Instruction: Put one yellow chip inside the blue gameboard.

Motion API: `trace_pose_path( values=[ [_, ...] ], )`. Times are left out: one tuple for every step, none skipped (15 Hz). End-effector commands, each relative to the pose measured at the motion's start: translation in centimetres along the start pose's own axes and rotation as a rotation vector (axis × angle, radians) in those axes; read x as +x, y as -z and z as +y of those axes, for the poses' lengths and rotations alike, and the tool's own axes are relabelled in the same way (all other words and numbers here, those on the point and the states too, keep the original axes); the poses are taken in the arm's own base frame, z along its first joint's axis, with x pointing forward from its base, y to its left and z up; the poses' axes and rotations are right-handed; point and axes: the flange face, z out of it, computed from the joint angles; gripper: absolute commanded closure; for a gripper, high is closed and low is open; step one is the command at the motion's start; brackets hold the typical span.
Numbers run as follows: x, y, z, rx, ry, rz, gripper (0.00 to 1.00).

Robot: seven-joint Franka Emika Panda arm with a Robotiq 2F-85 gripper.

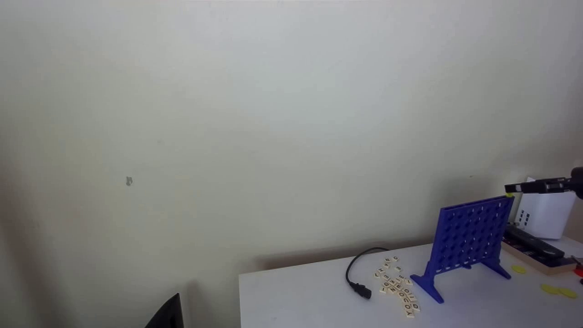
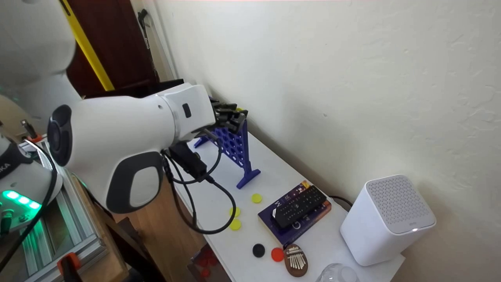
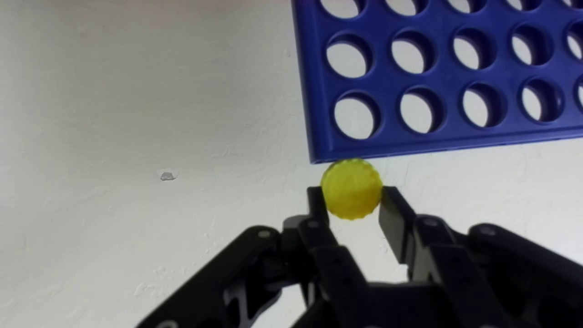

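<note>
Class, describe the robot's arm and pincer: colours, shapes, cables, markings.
The arm is white and rounded, with dark grey patches; black cables loop beneath. The base has green lights and letters ending KA. The pincer is black, jointed and two-fingered.

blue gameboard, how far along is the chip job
Done: a yellow chip is picked up, gripped by the pincer. In hand: it is held at a top corner of the blue gameboard. Left, likely: lowering it in and releasing, since the wrist view shows most of it outside.

White arm (image 2: 125, 127), black hand (image 3: 351, 196) nearly level at its end, fingers (image 3: 394, 223) slightly apart.
</note>
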Motion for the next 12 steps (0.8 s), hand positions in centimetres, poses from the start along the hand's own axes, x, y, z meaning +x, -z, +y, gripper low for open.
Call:
trace_pose_path(
  values=[
    [0.1, 0.5, 0.0, 0.0, 0.002, 0.013, 0.9],
    [0.1, 0.5, -0.1, 0.001, 0.0, 0.017, 0.9],
    [0.1, 0.5, -0.1, 0.0, 0.0, 0.021, 0.9],
    [0.1, 0.4, -0.1, 0.003, 0.001, 0.024, 0.9],
    [0.1, 0.3, -0.2, 0.005, 0.002, 0.022, 0.9],
    [0.0, 0.2, -0.4, 0.009, 0.003, 0.023, 0.9],
    [0.0, 0.1, -0.5, 0.012, 0.004, 0.024, 0.9],
    [-0.1, -0.1, -0.6, 0.016, 0.004, 0.025, 0.9],
    [-0.1, -0.2, -0.8, 0.02, 0.006, 0.024, 0.9],
    [-0.2, -0.3, -1.0, 0.026, 0.007, 0.023, 0.9],
    [-0.3, -0.4, -1.1, 0.028, 0.007, 0.023, 0.9],
    [-0.3, -0.4, -1.2, 0.029, 0.008, 0.024, 0.9]
  ],
)
